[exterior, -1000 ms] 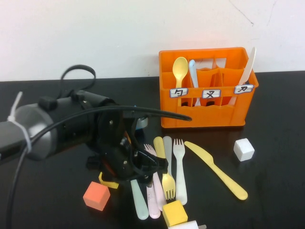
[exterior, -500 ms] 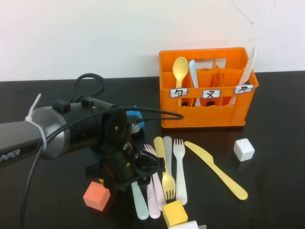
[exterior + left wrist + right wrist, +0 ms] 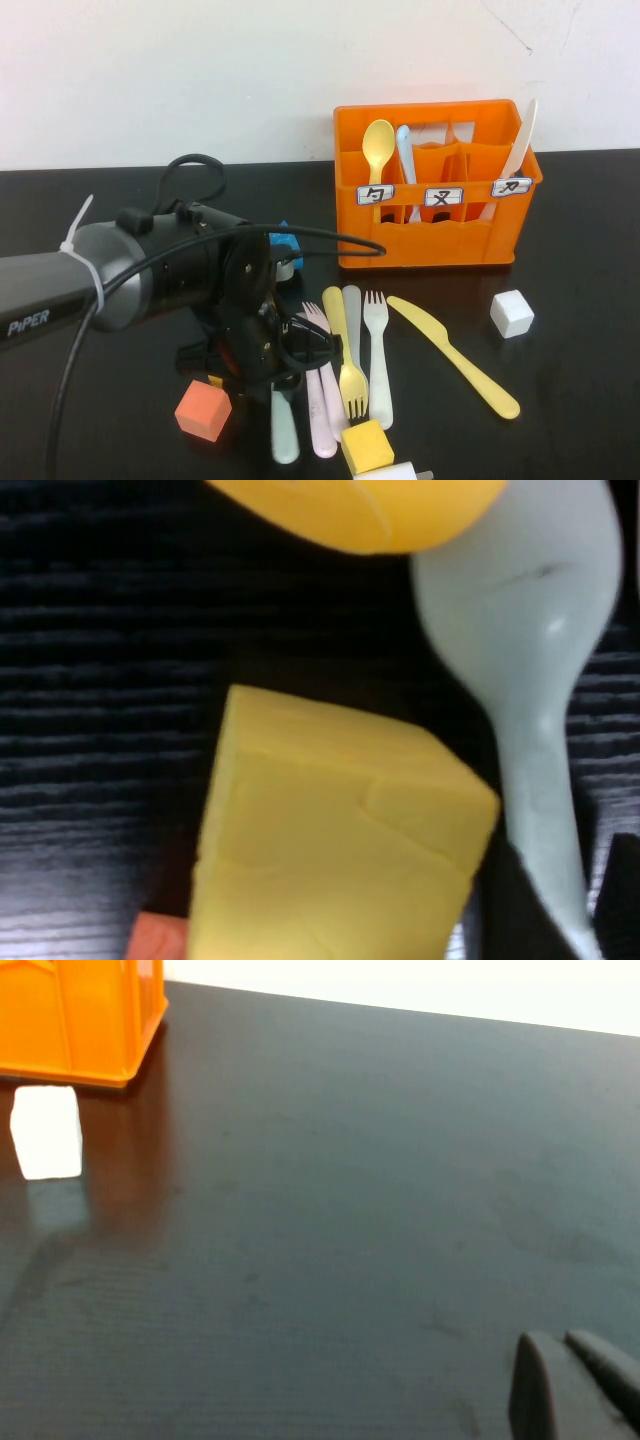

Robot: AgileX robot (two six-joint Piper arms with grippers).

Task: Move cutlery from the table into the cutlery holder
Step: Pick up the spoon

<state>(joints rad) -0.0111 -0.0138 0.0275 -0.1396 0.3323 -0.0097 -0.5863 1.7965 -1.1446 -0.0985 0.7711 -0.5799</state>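
Observation:
My left gripper (image 3: 290, 362) is low over the cutlery pile on the black table (image 3: 580, 250), closing on a pale green spoon (image 3: 285, 432). In the left wrist view the spoon (image 3: 535, 630) runs down between my fingers (image 3: 492, 915). Beside it lie a pink fork (image 3: 322, 405), a yellow fork (image 3: 347, 362), a white fork (image 3: 378, 350) and a yellow knife (image 3: 455, 358). The orange cutlery holder (image 3: 440, 238) stands at the back and holds a yellow spoon (image 3: 378, 140), a light blue fork and a white knife (image 3: 522, 132). My right gripper (image 3: 572, 1385) is shut and empty above bare table.
An orange cube (image 3: 203, 410) and a yellow cube (image 3: 330, 830) sit by my left gripper. Another yellow cube (image 3: 366, 446) lies at the front, a white cube (image 3: 511, 312) right of the knife. A blue cone (image 3: 285, 245) is behind my left arm.
My left arm has shifted a little left and down. The pale green spoon's handle has swung from slanted to pointing straight at the front edge.

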